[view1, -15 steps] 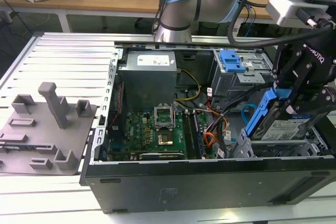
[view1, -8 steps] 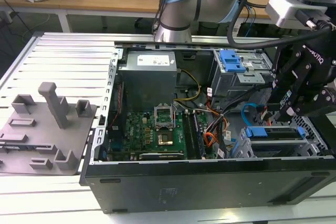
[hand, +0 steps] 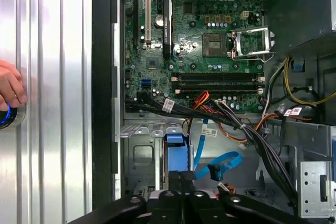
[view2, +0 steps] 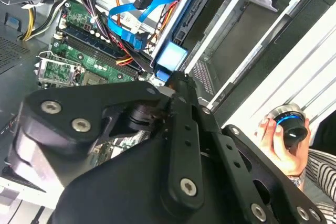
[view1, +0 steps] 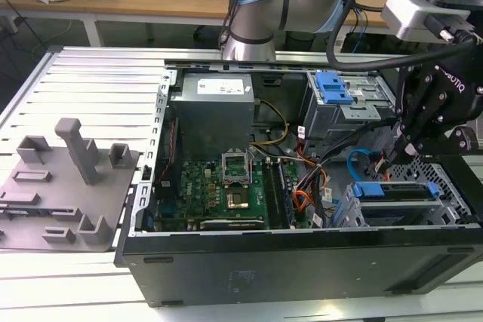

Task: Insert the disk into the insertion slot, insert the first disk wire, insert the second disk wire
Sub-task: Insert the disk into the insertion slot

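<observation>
The disk, seen by its blue carrier rail (view1: 395, 189), sits in the insertion slot (view1: 447, 186), the silver perforated cage at the exterior view's right end of the open computer case. My black gripper (view1: 392, 159) hangs just above the disk's inner end, fingers together; I cannot see anything between them. In both wrist views the fingertips (view2: 178, 80) hover by the carrier's blue end tab (hand: 175, 148). The second disk wire (hand: 224, 160), a light-blue flat cable, loops loose beside the disk with its dark plug (hand: 214, 171) free. It also shows as a blue loop (view1: 358, 160).
A bundle of black, orange and red wires (hand: 236, 124) crosses between the motherboard (hand: 210, 40) and the cage. A taller grey bay with a blue latch (view1: 332, 87) stands behind. A person's hand (view2: 275, 140) holds a round knob beside the case. Grey fixtures (view1: 72, 179) lie at the exterior view's left.
</observation>
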Available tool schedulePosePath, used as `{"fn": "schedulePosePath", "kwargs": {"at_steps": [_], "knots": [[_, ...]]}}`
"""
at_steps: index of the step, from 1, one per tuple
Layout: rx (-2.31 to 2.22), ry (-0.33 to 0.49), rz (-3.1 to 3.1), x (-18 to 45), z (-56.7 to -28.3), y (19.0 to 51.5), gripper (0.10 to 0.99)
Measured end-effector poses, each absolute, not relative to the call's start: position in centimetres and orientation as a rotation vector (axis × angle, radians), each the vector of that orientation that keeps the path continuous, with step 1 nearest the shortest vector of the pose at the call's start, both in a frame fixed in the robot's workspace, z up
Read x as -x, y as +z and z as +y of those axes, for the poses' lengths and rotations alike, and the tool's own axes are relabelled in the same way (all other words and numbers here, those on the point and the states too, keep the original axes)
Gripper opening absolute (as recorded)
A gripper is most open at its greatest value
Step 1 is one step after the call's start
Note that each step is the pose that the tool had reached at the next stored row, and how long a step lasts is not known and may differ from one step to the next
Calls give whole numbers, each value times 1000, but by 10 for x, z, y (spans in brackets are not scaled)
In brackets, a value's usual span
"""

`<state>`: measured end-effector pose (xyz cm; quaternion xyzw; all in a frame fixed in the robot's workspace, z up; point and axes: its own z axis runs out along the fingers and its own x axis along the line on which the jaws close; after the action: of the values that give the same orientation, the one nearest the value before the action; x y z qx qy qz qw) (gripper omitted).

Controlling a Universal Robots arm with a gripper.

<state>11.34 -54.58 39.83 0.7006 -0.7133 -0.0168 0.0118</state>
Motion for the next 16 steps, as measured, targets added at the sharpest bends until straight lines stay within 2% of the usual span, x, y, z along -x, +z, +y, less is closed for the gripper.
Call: {"fn": "schedulePosePath", "kwargs": {"at_steps": [16], "knots": [[-2182,-58,-2221,-123,-545,388,106]]}}
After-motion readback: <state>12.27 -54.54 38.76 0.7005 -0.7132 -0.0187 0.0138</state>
